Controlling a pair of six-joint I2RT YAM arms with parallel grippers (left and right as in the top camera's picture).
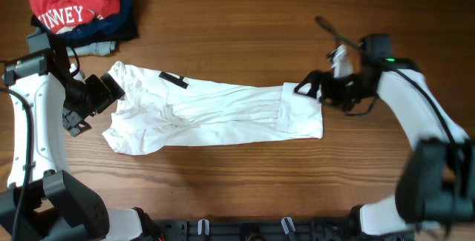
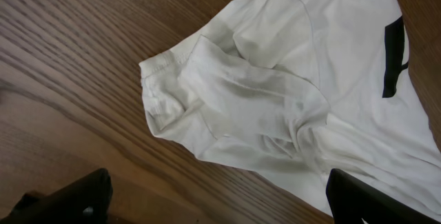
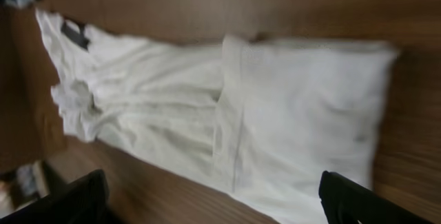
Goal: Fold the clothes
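The white T-shirt (image 1: 215, 111) lies on the wooden table, folded into a long band running left to right, with a bit of black lettering (image 1: 175, 79) showing near its left end. Its right end is doubled back into a flap (image 1: 303, 111). My left gripper (image 1: 111, 91) is open and empty, just above the shirt's left end; its view shows the sleeve and collar bunched up (image 2: 234, 100). My right gripper (image 1: 310, 87) is open and empty, hovering at the shirt's upper right corner; its view shows the folded flap (image 3: 303, 107).
A pile of folded garments, a red shirt with white letters (image 1: 74, 0) on top of navy and light-blue ones (image 1: 122, 26), lies at the back left. A dark thin cable rises from the right arm.
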